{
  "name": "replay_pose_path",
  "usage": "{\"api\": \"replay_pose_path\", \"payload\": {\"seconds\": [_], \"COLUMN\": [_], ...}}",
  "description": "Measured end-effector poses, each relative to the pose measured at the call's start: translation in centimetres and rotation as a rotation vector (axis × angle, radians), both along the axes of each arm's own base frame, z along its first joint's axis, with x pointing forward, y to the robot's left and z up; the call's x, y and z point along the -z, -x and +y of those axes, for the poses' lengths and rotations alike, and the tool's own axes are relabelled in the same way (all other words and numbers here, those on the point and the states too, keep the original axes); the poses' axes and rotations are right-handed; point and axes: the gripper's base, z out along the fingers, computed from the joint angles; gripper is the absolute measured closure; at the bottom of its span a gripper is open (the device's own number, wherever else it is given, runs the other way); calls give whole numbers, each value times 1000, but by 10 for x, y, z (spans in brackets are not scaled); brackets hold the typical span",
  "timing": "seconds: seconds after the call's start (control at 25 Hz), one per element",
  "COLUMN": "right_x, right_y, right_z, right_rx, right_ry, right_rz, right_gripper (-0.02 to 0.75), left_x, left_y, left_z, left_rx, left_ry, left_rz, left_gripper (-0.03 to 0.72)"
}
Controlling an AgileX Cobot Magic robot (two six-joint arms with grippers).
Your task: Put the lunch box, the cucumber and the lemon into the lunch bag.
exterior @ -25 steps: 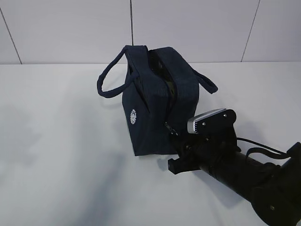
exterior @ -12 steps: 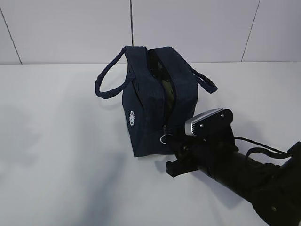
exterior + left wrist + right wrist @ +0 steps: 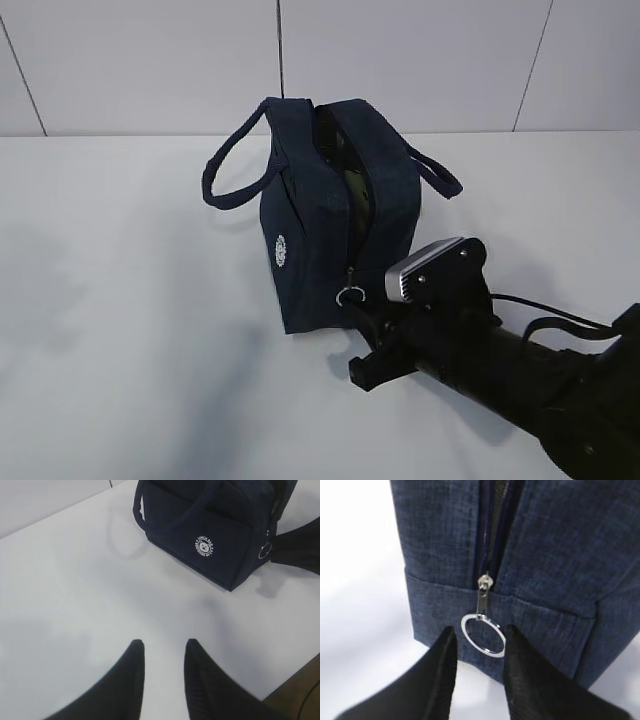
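Observation:
The navy lunch bag (image 3: 315, 245) stands upright mid-table, its top zipper parted; a dull green patch (image 3: 356, 192) shows inside, too dim to name. Lunch box, cucumber and lemon are otherwise hidden. The silver ring pull (image 3: 350, 296) hangs low on the bag's near end. My right gripper (image 3: 361, 318) is open just in front of it; in the right wrist view the ring pull (image 3: 483, 635) dangles between the tips of the right gripper (image 3: 480, 630), unclamped. My left gripper (image 3: 164, 645) is open and empty above bare table, well short of the lunch bag (image 3: 210, 530).
The bag's loop handles (image 3: 235, 172) stick out to both sides. The white table (image 3: 120, 300) runs back to a pale panelled wall (image 3: 400, 60). In the left wrist view the table edge (image 3: 287, 682) cuts across the bottom right corner.
The right gripper has moved slightly at the bag's end. The zipper pull has slid lower and its ring now hangs in plain sight. The bag shifted slightly.

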Motion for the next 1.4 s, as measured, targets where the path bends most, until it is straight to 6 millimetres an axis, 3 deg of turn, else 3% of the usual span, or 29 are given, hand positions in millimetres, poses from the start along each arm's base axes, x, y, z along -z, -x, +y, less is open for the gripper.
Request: {"api": "replay_pose_path", "payload": {"seconds": [0.92, 1.4], "right_x": [5, 2], "right_y": [-3, -16], "right_z": [1, 9], "right_rx": [-23, -33], "right_ry": [101, 110], "right_rz": [4, 2], "right_gripper": [494, 494], "left_x": [0, 0], "left_y": [0, 0], "left_z": [0, 0], "left_rx": [0, 0], "left_ry": [2, 1], "left_rz": [1, 3], "left_gripper": [503, 503]}}
